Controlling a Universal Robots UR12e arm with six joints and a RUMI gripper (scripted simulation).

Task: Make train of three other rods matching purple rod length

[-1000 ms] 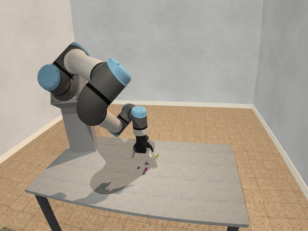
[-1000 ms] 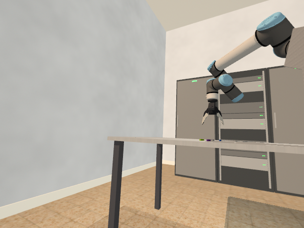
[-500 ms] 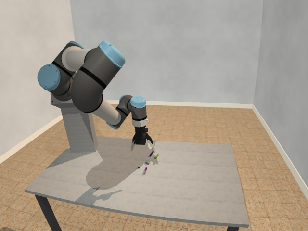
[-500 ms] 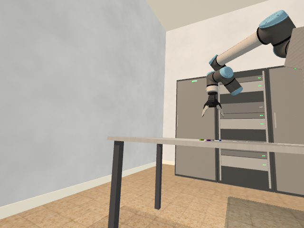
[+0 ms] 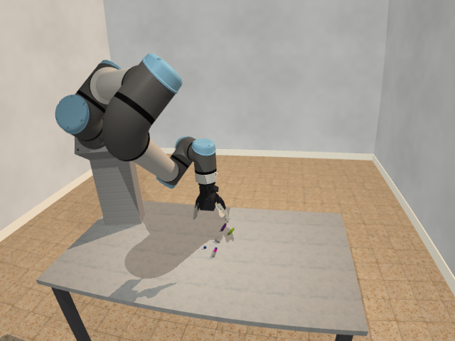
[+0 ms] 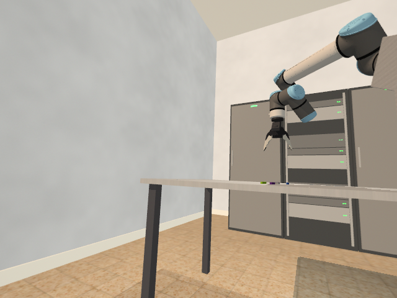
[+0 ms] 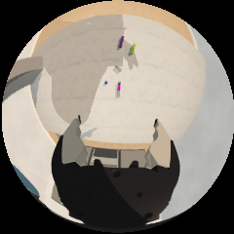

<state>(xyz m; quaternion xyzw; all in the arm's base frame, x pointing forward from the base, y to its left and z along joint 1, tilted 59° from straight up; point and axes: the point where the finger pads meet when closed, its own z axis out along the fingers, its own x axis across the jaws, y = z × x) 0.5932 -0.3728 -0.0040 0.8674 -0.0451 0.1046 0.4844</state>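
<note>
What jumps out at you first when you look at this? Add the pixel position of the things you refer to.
The big arm [image 5: 128,114] [image 6: 314,65], dark with light blue caps, looms over the table [image 5: 293,278] [image 6: 185,183] from a grey pedestal. Its open jaws [image 5: 211,217] [image 6: 277,149] hang above the top, holding nothing. Below them, tiny coloured rods catch the eye: a purple one [image 5: 223,226] [image 7: 121,42] beside a lime one [image 5: 230,231] [image 7: 133,49].

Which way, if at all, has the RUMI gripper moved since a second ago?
Yes, up: in the exterior view the RUMI gripper hangs higher above the tabletop.
</note>
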